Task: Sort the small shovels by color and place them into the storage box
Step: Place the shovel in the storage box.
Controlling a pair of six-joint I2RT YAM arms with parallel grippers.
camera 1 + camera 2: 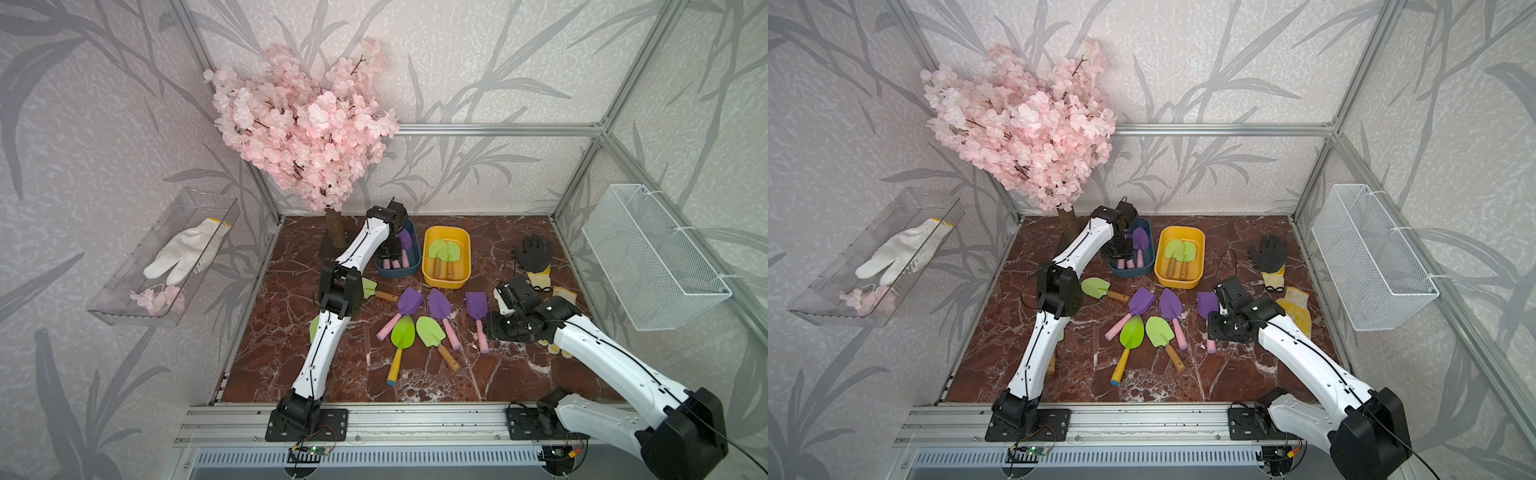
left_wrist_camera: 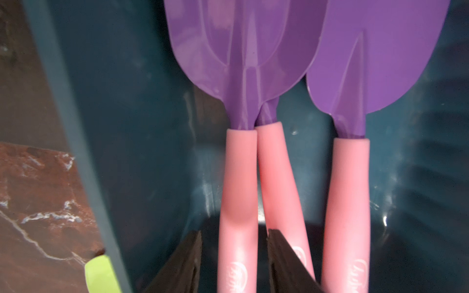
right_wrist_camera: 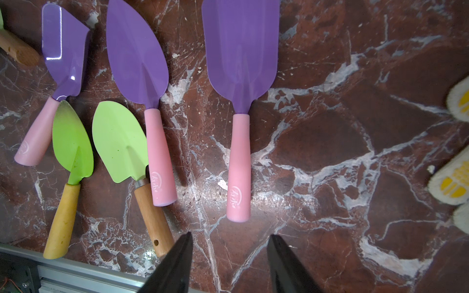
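1. We see the left pincer (image 2: 234, 233) inside the dark blue plastic box (image 1: 397, 272). This box stands at the upper middle of the red-brown marbled worktop (image 1: 415, 382) in both top views.
2. Its jaws are spread. One pink handle passes between them with a small gap on each side, so it pinches nothing.
3. Three small shovels with purple blades and pink handles (image 2: 243, 50) lie side by side in this box.
4. Just to the right of it in the frame stands the yellow plastic box (image 1: 444, 282). The lime-green shovels with wooden handles (image 1: 442, 251) lie inside; we count at least two.
5. The right pincer (image 3: 229, 236) hangs over bare worktop with the jaws spread and nothing between them. It is near the handle end of the purple shovel with the square blade (image 3: 241, 50).
6. In the centre of the frame lie four more:
   - the purple shovel with the pointed blade (image 3: 134, 50)
   - the purple shovel with the narrow blade (image 3: 66, 58)
   - the green shovel with the yellow handle (image 3: 72, 142)
   - the green shovel with the brown wooden handle (image 3: 119, 142), just beside a pink handle
7. Another green wooden-handled shovel (image 1: 1096, 286) lies beside the elbow of the left arm. One green blade (image 1: 314, 326) shows partly from behind that arm.
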